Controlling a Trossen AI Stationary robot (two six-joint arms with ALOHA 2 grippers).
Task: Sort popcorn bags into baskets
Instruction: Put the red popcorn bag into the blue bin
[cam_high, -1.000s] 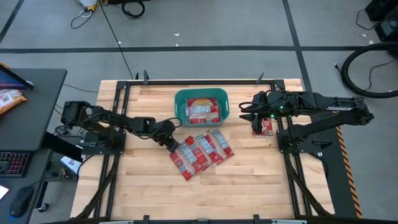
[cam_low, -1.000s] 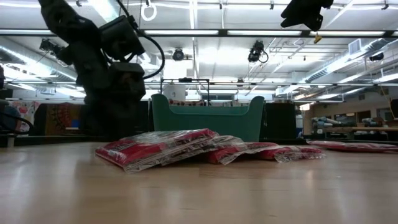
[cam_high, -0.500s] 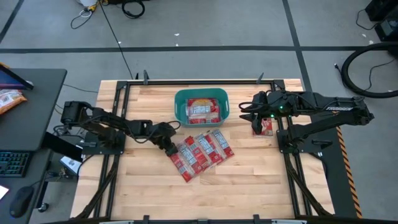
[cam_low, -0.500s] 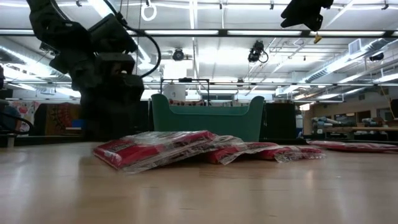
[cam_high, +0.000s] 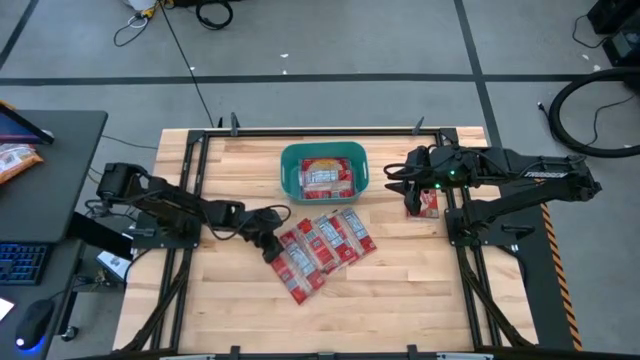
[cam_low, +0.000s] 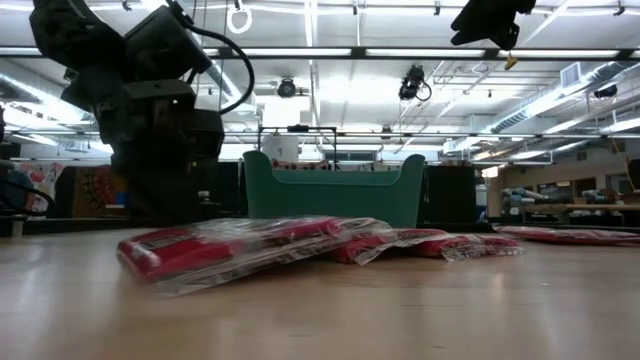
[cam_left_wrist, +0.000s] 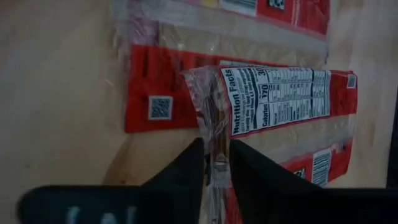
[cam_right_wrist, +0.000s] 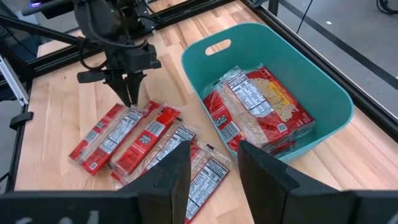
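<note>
The left gripper (cam_high: 268, 247) is pinched nearly closed on the clear crimped end of a red popcorn bag (cam_high: 291, 262) at the left edge of a fanned cluster of popcorn bags (cam_high: 325, 245) lying flat on the wooden table (cam_high: 400, 290), just in front of the teal tub (cam_high: 323, 171). In the left wrist view its two dark fingers (cam_left_wrist: 186, 177) clamp the wrapper's seam, the nutrition panel facing up. From above, the held bag's long axis runs diagonally, its far end pointing toward the table's front, and its neighbours lie roughly parallel beside it, partly overlapping. The tub holds more red packets (cam_right_wrist: 261, 112), stacked flat with their long axes along its length. The right gripper (cam_high: 398, 180) hangs high to the tub's right, fingers apart and empty, near a lone bag (cam_high: 428, 202) resting at the table's right edge.
</note>
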